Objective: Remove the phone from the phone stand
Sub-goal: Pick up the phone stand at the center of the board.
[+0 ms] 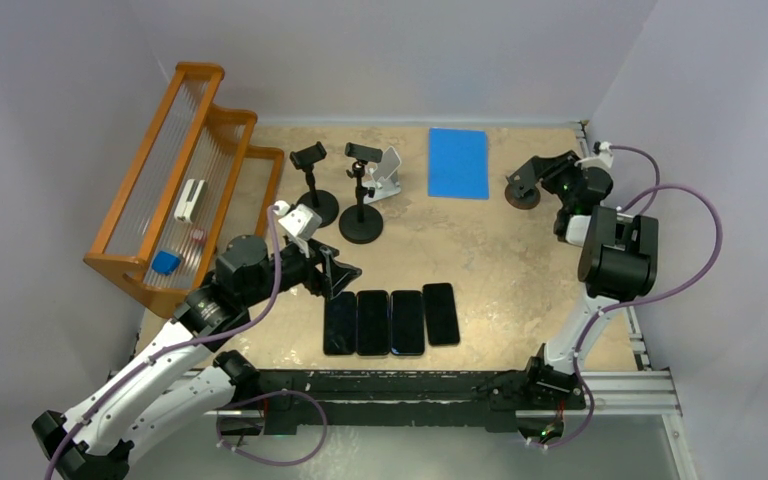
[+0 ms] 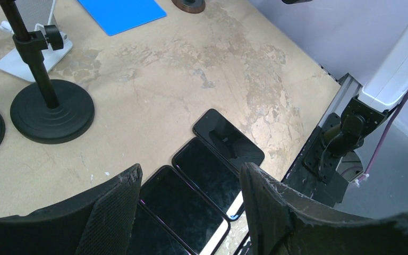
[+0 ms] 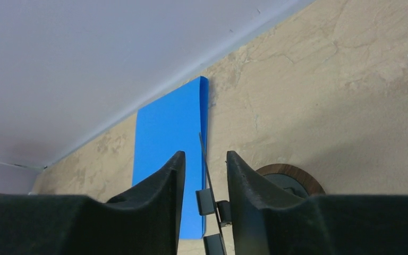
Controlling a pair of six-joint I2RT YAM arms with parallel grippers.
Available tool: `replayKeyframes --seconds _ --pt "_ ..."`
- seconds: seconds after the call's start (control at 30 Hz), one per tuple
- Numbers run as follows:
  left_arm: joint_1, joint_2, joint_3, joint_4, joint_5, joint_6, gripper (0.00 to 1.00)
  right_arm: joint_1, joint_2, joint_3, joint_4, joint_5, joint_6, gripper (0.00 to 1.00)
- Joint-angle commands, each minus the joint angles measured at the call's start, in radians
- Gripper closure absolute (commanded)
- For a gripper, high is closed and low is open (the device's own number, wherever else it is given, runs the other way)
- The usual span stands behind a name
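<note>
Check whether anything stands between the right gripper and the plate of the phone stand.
Nothing visible does. The stand's plate, seen edge-on, sits in the gap between the fingers of the closing right gripper, with its black pads. The blue mat lies beyond it on the table, not in the way.

Your counter (image 1: 520, 260) is matt, mottled and stone-like, scuffed in patches. The four phones (image 1: 391, 321) near you show glossy black glass. The far-left rack (image 1: 175, 150) looks like varnished orange wood. The blue sheet (image 1: 458, 162) is smooth and matt. The left fingers (image 2: 111, 212) are rough, matt black, and the far-right stand base (image 3: 289, 169) has a wood-look rim.
</note>
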Motion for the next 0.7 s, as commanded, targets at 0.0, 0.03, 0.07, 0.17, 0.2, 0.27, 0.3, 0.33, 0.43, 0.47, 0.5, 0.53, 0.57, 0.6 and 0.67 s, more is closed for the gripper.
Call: replayKeyframes --seconds 0.0,0.03,0.07,0.17,0.2,0.27,0.3,0.33,0.43,0.47,0.5,0.53,0.57,0.6,0.67 --pt "0.005 -0.018 0.021 0.027 -0.001 0.013 0.34 0.014 -0.009 0.033 0.002 -0.017 -0.035 0.67" --pt "0.006 -0.019 0.021 0.027 -0.001 0.013 0.34 0.015 -0.011 0.03 0.001 -0.017 -0.037 0.69" --pt "0.005 -0.021 0.021 0.027 -0.002 0.013 0.34 0.015 -0.014 0.029 -0.002 -0.017 -0.038 0.72" --pt "0.004 -0.026 0.021 0.027 -0.001 0.012 0.34 0.017 -0.034 0.017 0.0 -0.019 -0.038 0.83" --pt "0.004 -0.027 0.021 0.026 -0.001 0.012 0.34 0.017 -0.045 0.01 0.003 -0.019 -0.038 0.88" --pt "0.005 -0.031 0.021 0.026 -0.001 0.011 0.34 0.018 -0.071 -0.01 0.022 -0.02 -0.028 0.99" --pt "0.005 -0.035 0.021 0.026 -0.001 0.01 0.34 0.019 -0.089 -0.023 0.038 -0.02 -0.018 1.0" --pt "0.005 -0.036 0.021 0.026 0.0 0.01 0.34 0.023 -0.106 -0.035 0.053 -0.019 -0.01 1.0" --pt "0.004 -0.044 0.021 0.027 0.001 0.008 0.34 0.046 -0.168 -0.059 0.086 -0.016 0.016 1.0" --pt "0.004 -0.047 0.022 0.027 0.001 0.008 0.34 0.059 -0.188 -0.063 0.089 -0.013 0.019 1.0" --pt "0.004 -0.05 0.021 0.027 0.0 0.008 0.35 0.076 -0.208 -0.063 0.085 -0.008 0.02 1.0" --pt "0.004 -0.054 0.022 0.027 -0.003 0.007 0.35 0.092 -0.227 -0.063 0.082 -0.004 0.017 1.0" --pt "0.004 -0.059 0.021 0.026 -0.008 0.006 0.35 0.113 -0.246 -0.064 0.08 0.002 0.015 1.0" --pt "0.004 -0.064 0.02 0.025 -0.013 0.005 0.35 0.132 -0.264 -0.067 0.079 0.007 0.015 1.0" --pt "0.004 -0.079 0.019 0.025 -0.026 0.004 0.35 0.173 -0.293 -0.065 0.077 0.01 0.008 1.0"
